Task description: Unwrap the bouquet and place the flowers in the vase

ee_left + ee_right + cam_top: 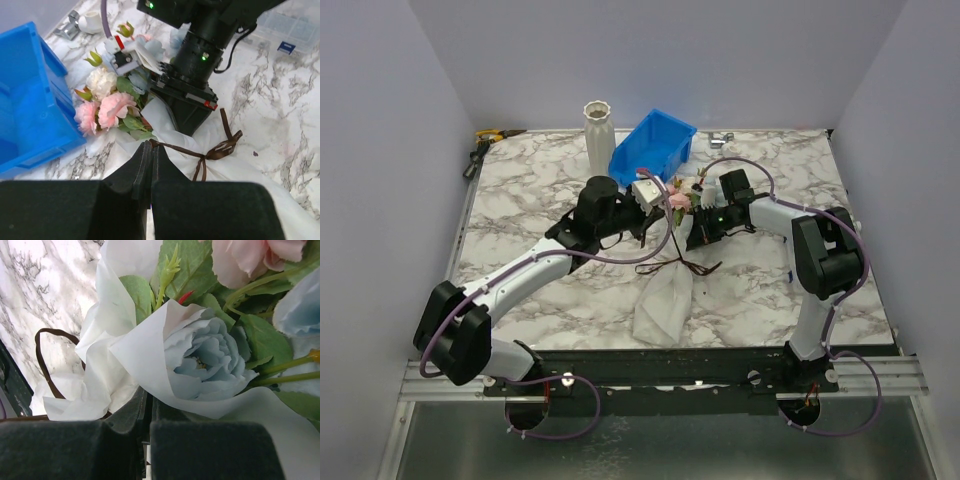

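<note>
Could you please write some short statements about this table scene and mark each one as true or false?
1. The vase stands upright beside the blue bin. True.
2. The flowers are in the vase. False: they lie on the table.
3. A brown ribbon is knotted around the wrapping paper. True.
4. The left gripper and the right gripper are wide open. False: both are shut.
</note>
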Controlling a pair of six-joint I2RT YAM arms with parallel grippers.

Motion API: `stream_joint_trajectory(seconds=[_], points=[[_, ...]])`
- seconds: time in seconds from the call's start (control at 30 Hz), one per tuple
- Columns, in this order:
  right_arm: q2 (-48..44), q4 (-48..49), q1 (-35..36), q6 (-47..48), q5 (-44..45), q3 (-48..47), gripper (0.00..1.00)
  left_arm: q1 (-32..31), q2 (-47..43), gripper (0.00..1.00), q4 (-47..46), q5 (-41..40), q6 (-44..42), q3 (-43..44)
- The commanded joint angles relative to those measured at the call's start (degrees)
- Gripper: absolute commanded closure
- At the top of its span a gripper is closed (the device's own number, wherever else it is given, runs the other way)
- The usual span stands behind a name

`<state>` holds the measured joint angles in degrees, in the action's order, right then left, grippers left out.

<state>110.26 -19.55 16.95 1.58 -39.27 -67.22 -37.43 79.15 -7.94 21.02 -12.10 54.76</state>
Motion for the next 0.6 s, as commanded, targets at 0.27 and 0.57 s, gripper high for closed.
stream_joint_trajectory(seconds=[0.27, 0.57], points=[[3.78, -0.78, -0.26, 5.74, 11.55, 2.74, 0.99, 6.30, -2.83, 1.00, 3.16, 0.20, 10.58, 11.81], [3.65, -0.31, -0.27, 7.10, 12.71, 3.80, 0.99, 13.10, -2.30, 1.00, 4.50, 4.13, 14.01, 19.76]])
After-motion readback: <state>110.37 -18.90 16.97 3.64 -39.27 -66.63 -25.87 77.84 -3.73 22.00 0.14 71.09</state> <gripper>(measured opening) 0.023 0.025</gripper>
